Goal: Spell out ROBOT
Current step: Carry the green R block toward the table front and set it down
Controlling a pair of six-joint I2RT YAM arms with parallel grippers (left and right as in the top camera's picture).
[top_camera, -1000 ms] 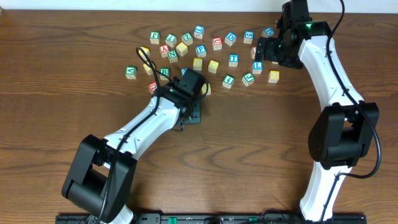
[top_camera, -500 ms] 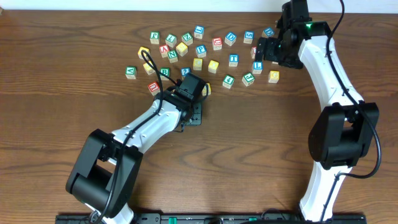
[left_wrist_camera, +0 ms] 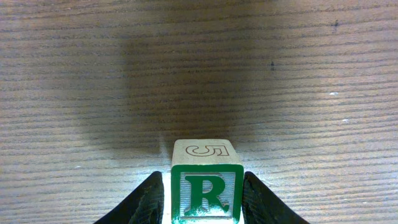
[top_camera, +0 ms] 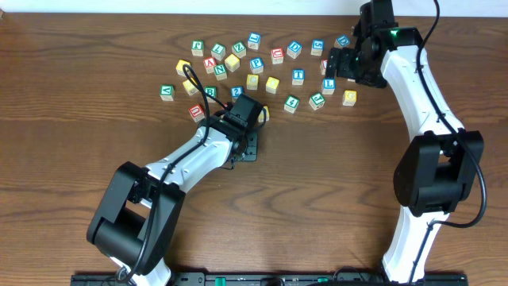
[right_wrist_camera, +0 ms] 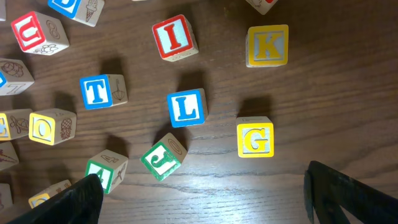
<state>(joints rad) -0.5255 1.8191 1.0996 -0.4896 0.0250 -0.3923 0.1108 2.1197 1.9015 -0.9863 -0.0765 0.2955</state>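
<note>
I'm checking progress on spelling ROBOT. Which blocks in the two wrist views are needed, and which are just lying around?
Needed:
- green R cube
- blue T cube
- yellow O cube

Just lying about:
- blue L cube
- yellow G cube
- yellow K cube
- red I cube
- green J cube
</note>
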